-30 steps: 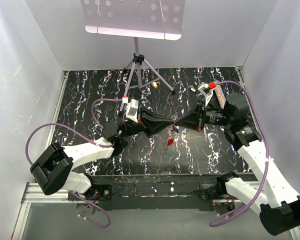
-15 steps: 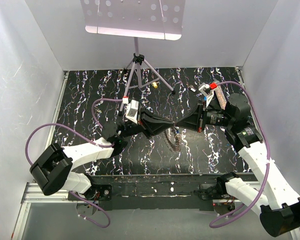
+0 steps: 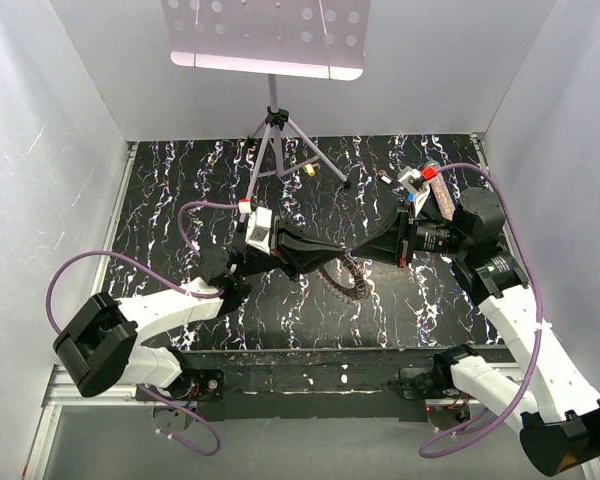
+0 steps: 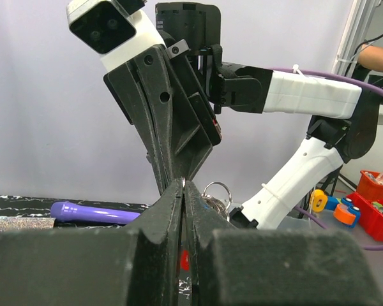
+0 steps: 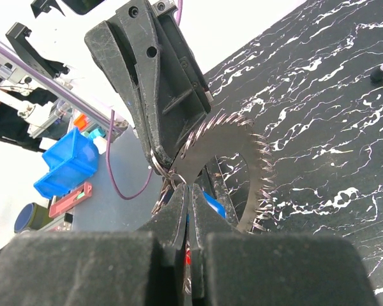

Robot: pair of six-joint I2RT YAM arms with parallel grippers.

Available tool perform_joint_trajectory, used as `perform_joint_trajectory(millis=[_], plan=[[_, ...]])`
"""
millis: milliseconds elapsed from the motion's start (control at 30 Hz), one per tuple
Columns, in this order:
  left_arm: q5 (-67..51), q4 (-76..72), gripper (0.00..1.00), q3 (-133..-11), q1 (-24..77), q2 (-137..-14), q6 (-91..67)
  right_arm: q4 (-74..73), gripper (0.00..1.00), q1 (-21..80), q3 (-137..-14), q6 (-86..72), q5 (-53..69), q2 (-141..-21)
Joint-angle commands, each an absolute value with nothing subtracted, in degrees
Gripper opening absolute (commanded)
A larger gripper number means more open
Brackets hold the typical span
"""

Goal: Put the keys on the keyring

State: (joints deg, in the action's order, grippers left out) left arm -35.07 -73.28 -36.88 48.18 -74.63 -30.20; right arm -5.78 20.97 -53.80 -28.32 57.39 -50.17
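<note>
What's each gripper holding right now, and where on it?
Right gripper pinches the keyring at its top edge; left gripper, also shut, seems to pinch the same spot from the opposite side. The loop hangs below.

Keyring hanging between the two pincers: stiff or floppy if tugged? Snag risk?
Probably stiff: the keyring hangs as a flat hoop where the left pincer and right pincer meet, not in a loose arc. Its spiky, chain-like edge looks apt to snag. Thin metal, so likely light.
</note>
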Motion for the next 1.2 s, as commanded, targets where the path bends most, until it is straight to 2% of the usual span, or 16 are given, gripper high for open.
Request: perform_joint_trajectory(millis=[0,300,633,667,767,867,1000,1167], plan=[[-37.17,-79.54,0.0,-37.44,48.51,-70.84,-29.62,-4.13,0.01,20.3,-55.63,-28.21,57.04,-49.92],[-40.78,-73.93,0.0,-37.97,48.43,-69.53,-27.52,-3.87,0.01,20.3,-55.46,-28.48,57.83,-49.22],[-44.29,-55.4,0.0,-39.63,48.43,-65.13,-17.94,-4.57,0.01,20.3,-54.49,-28.13,58.8,-48.34],[-44.82,-52.85,0.0,-40.16,48.51,-64.95,-16.71,-4.66,0.04,20.22,-54.41,-28.12,58.71,-48.25],[-45.53,-42.93,0.0,-42.35,48.17,-64.16,-13.02,-7.37,0.24,20.04,-55.02,-25.5,58.45,-47.38],[-46.23,-31.24,0.0,-46.13,46.85,-62.76,-10.64,-14.12,0.4,18.03,-56.33,-17.17,57.92,-46.23],[-47.81,-10.6,0.0,-55.79,44.83,-63.63,-10.28,-23.18,0.52,12.49,-58.27,-7.49,60.55,-44.48],[-47.11,11.57,0.0,-66.43,44.38,-68.98,-11.69,-36.54,0.63,7.57,-61.43,5.17,58.1,-43.07]])
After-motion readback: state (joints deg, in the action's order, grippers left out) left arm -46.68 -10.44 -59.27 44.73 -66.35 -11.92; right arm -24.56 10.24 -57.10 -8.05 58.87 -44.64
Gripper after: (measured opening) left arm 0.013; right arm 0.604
